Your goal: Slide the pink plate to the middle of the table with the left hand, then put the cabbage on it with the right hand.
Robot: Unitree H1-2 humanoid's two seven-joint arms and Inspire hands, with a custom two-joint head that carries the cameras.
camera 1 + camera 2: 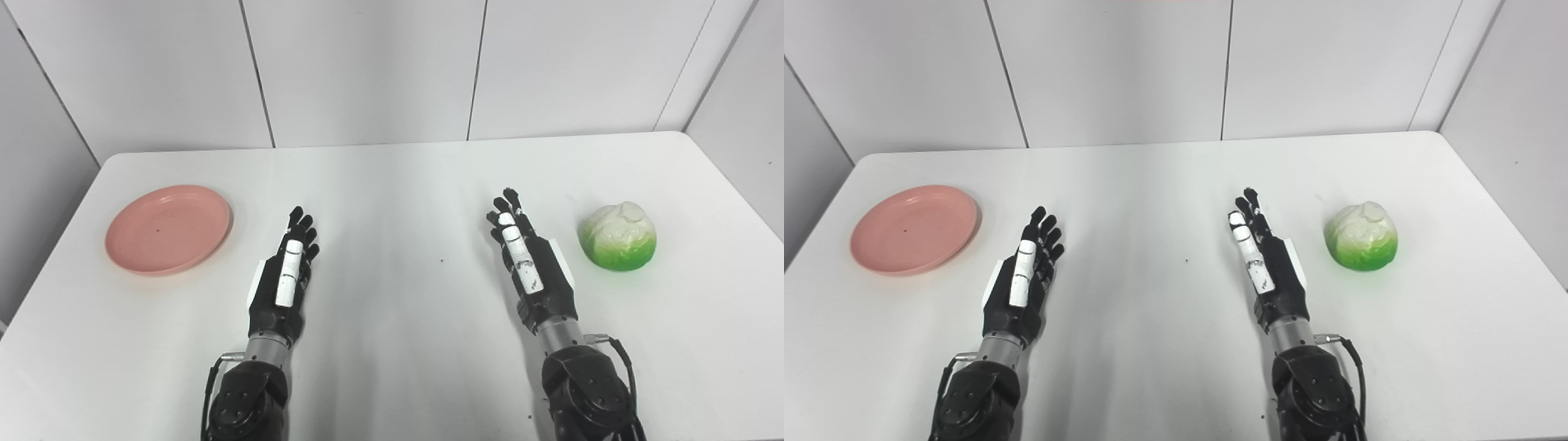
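While both hands (pixel 285 272) (pixel 527 260) lie open, plate (pixel 168 228) left, cabbage (pixel 618 236) right

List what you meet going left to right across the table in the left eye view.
pink plate → left hand → right hand → cabbage

Nothing here carries any writing I can read. The plate (pixel 168 229) is plain pink, the cabbage (pixel 618 237) is unmarked, and the table (pixel 392 184) and wall panels (pixel 367 67) are blank white. Both hands show only black and white casing, without a readable brand or number.
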